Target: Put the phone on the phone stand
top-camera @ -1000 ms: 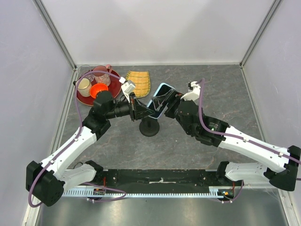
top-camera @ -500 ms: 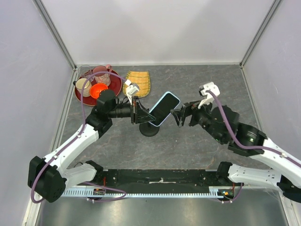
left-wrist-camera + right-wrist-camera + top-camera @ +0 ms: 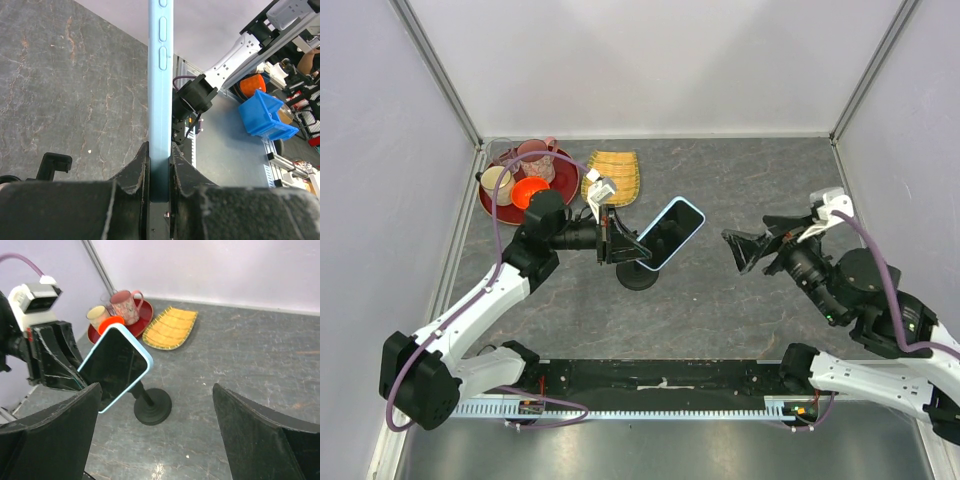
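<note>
The phone (image 3: 670, 232), black screen with a light blue edge, hangs tilted just above the black phone stand (image 3: 638, 273). My left gripper (image 3: 620, 241) is shut on its lower left end. In the left wrist view the blue edge of the phone (image 3: 159, 75) runs straight up out of the left gripper (image 3: 159, 150). My right gripper (image 3: 736, 250) stands wide open and empty, well to the right of the phone. The right wrist view shows the phone (image 3: 115, 365) in front of the stand's post, above the round base (image 3: 152, 410). I cannot tell whether the phone rests on the stand.
A red tray (image 3: 560, 190) with mugs and an orange cup stands at the back left. A yellow woven mat (image 3: 615, 177) lies beside it. Both show in the right wrist view, tray (image 3: 145, 314) and mat (image 3: 172, 327). Enclosure walls stand on three sides.
My right gripper has let go of the phone, opened wide and drawn back to the right. The left gripper still holds the phone, about where it was over the stand.
</note>
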You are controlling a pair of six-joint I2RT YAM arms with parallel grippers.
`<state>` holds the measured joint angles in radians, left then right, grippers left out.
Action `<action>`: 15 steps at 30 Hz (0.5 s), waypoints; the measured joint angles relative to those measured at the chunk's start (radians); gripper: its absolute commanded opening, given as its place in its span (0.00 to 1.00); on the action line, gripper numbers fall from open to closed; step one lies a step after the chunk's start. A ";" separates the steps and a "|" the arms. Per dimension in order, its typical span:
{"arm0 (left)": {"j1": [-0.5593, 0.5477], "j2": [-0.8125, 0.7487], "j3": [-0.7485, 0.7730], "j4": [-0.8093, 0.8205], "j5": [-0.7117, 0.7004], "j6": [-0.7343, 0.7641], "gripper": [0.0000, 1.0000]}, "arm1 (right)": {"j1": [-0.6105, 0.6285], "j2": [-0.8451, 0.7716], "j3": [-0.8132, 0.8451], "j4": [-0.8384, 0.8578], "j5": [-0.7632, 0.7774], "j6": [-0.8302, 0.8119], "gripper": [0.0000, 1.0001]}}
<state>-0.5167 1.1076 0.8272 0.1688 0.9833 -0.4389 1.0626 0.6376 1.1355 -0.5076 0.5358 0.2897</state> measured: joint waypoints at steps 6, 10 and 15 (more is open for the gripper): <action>0.000 0.000 0.000 0.031 0.046 -0.013 0.02 | -0.003 0.112 -0.006 -0.016 -0.087 -0.030 0.98; -0.005 0.000 0.000 0.069 0.082 -0.023 0.02 | -0.066 0.229 0.042 -0.042 -0.263 -0.045 0.91; -0.019 0.000 0.000 0.090 0.111 -0.025 0.02 | -0.292 0.303 0.068 -0.044 -0.588 -0.042 0.83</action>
<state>-0.5362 1.1076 0.8272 0.2584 1.0943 -0.4641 0.7704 0.9409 1.2034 -0.5518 -0.0525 0.2474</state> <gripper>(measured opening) 0.171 0.874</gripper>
